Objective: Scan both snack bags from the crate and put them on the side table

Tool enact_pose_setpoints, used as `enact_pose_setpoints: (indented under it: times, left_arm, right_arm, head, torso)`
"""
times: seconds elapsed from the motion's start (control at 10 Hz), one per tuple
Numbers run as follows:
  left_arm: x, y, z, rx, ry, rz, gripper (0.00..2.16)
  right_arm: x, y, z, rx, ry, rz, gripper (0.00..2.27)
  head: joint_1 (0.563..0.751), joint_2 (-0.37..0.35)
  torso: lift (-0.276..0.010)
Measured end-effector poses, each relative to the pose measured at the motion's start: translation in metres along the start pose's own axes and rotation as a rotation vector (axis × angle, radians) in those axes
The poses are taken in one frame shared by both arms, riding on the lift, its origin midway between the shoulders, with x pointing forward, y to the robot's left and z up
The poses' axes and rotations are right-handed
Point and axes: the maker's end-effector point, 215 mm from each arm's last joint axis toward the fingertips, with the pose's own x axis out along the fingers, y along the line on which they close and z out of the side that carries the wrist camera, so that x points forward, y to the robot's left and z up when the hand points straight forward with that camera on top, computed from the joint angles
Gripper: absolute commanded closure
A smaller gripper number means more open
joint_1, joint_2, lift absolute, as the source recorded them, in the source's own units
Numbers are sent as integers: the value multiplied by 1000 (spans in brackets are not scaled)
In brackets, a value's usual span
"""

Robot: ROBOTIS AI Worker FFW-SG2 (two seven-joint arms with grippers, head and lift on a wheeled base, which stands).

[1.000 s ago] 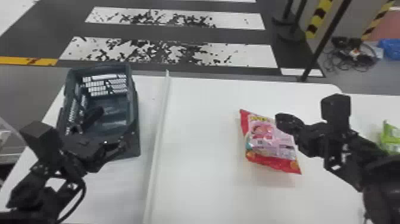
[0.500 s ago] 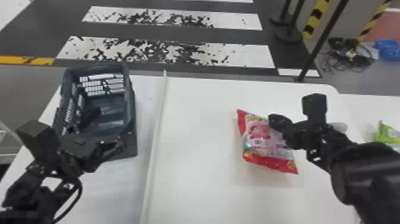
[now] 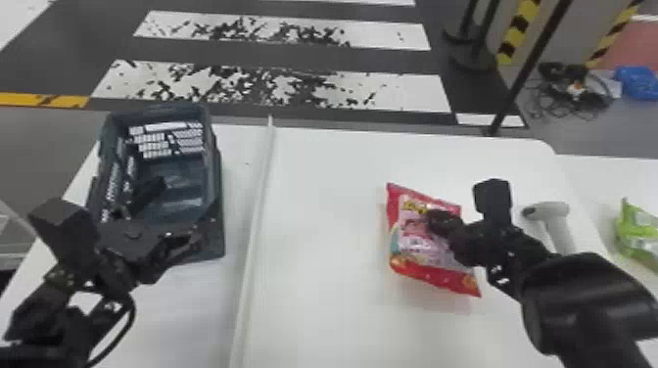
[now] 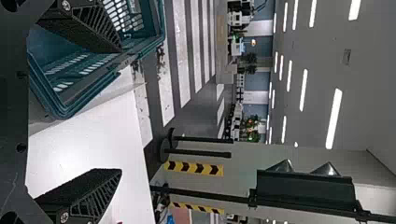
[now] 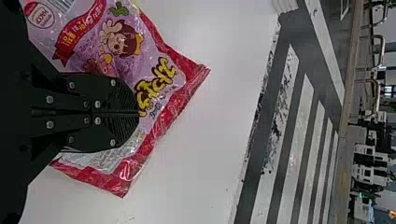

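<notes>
White tabletop between long divider strip and red-edged snack bag

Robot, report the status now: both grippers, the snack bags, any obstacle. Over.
Left gripper open at crate. Right gripper shut over pink-and-red snack bag, contact unclear. White handheld scanner nearby, possible obstacle. Green bag on side table.

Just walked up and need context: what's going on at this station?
The right gripper is at the red-and-pink snack bag on the main table, fingers together; whether they pinch any of it, I can't tell. The white scanner is on the same table, to the right of that bag. The green snack bag is on the side table. The left gripper is open at the crate. So the red-and-pink one isn't on the side table yet.
</notes>
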Motion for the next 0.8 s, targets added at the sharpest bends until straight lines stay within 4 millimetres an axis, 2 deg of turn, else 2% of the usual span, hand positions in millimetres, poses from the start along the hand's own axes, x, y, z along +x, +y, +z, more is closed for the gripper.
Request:
enact_pose_setpoints:
  times: [0.1, 0.2, 0.4, 0.5, 0.6, 0.8]
  left_arm:
    - [0, 0, -1, -1, 1, 0, 87]
    - [-1, 1, -1, -2, 2, 0, 87]
    - [-2, 2, -2, -2, 4, 3, 87]
    - [-2, 2, -3, -2, 5, 3, 87]
    - [-2, 2, -2, -2, 4, 3, 87]
    - [-1, 2, -1, -1, 1, 3, 87]
  right_arm:
    - [2, 3, -2, -8, -5, 1, 2253]
    - [0, 3, 5, -12, -27, -2, 2253]
    - [-28, 0, 48, -16, -123, -16, 2253]
    - [-47, 5, 60, -17, -141, -15, 2256]
    - [-64, 18, 59, -18, -133, 10, 2253]
    - [-85, 47, 43, -13, -106, 70, 2253]
  head:
    - [695, -23]
    - [695, -21]
    - [695, -19]
    - [695, -16]
    - [695, -7]
    - [695, 12]
  torso:
    - [-87]
    - [-87]
    - [-87]
    - [-87]
    - [-87]
    - [-87]
